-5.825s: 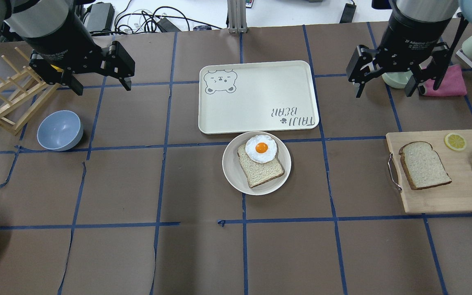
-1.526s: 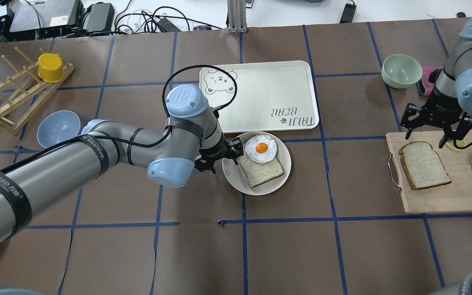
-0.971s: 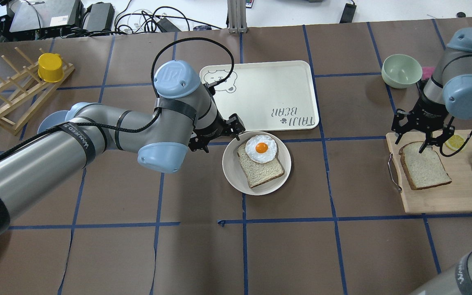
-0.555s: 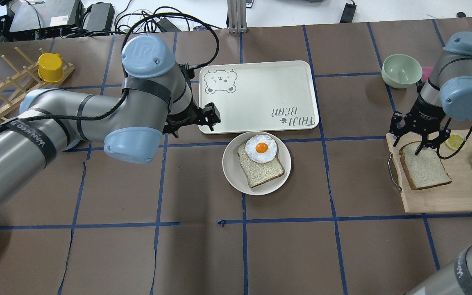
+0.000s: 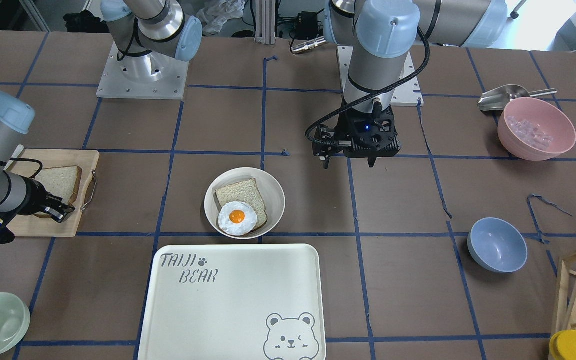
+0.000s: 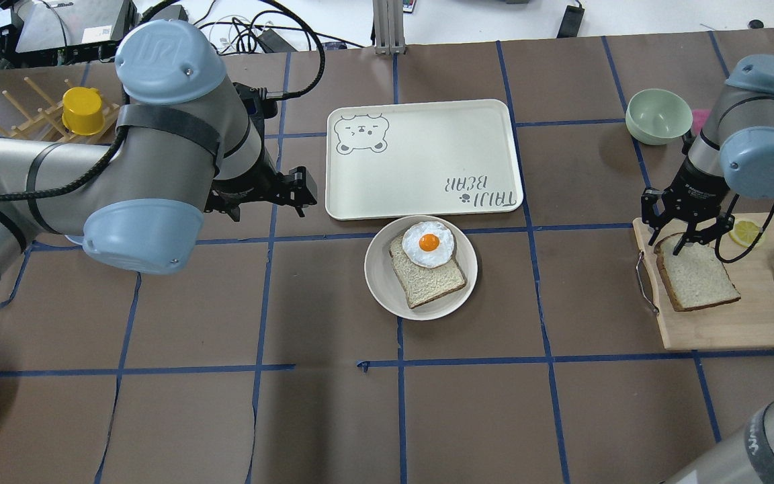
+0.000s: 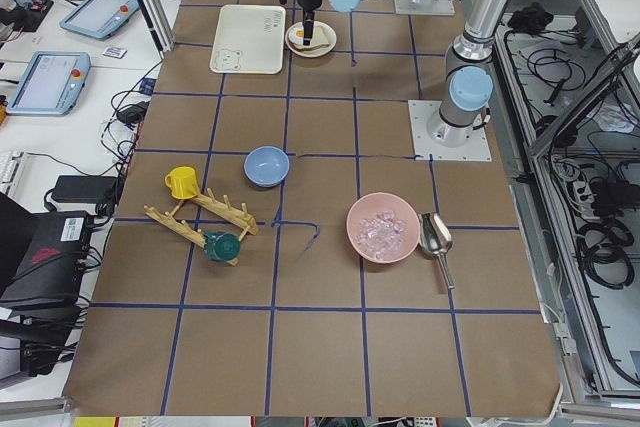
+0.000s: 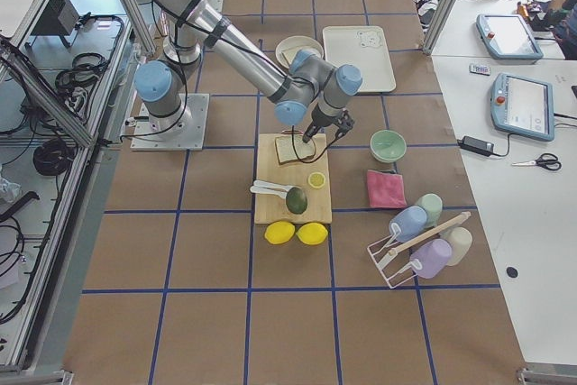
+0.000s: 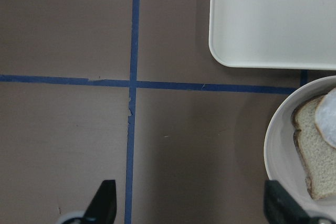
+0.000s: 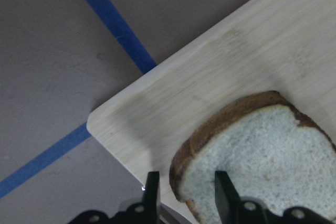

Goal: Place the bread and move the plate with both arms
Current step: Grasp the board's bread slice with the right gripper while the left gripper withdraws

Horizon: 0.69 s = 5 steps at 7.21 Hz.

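The bread (image 6: 696,272) lies flat on a wooden cutting board (image 6: 729,323) at the right. My right gripper (image 6: 666,242) is low over its far left corner. In the right wrist view the narrowly open gripper (image 10: 184,192) straddles the crust: one finger on the slice, one on the board. The plate (image 6: 377,275) stands mid-table and holds a second slice (image 6: 427,282) topped with a fried egg (image 6: 428,243). My left gripper (image 6: 267,205) is open and empty, left of the plate and apart from it. The plate's rim (image 9: 275,150) shows in the left wrist view.
The bear tray (image 6: 427,154) lies just beyond the plate. A lemon slice (image 6: 745,232), an avocado and white cutlery share the board. A mint bowl (image 6: 658,115) stands behind it. A blue bowl (image 5: 497,245), a pink bowl (image 5: 536,128) and a wooden rack (image 6: 24,154) are on the left side.
My left gripper has pulled back from the plate's left rim, leftward and away. My right gripper has come down onto the bread's corner and its fingers have narrowed.
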Tool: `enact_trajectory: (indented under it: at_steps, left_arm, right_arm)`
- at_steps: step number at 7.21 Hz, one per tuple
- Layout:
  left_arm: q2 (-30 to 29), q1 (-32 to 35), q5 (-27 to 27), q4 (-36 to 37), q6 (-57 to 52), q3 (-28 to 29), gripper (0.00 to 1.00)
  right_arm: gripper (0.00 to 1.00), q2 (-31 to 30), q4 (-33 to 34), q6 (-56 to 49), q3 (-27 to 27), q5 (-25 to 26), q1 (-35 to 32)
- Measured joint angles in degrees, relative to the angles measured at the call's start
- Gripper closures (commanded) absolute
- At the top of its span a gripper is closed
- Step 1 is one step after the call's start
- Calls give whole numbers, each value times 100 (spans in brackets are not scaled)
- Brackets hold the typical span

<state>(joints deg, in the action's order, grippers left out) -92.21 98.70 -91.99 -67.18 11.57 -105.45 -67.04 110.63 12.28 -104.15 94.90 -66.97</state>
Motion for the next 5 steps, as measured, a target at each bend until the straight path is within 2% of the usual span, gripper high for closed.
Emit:
enact_trajectory:
  at_steps: [1, 2, 3, 5]
  left_arm:
    - [17, -26, 4, -29, -18, 24, 0]
    - [17, -63, 7, -47, -27, 23, 0]
    - [18, -100, 11, -54, -30, 20, 0]
    - [16, -124, 35, -58, -32, 20, 0]
  right_arm:
    - [59, 17, 2, -3, 0, -1, 0]
    - [74, 48, 2, -4, 0, -4, 0]
    - [100, 74, 2, -1, 3, -5, 0]
    - [100, 78, -21, -2, 24, 2, 0]
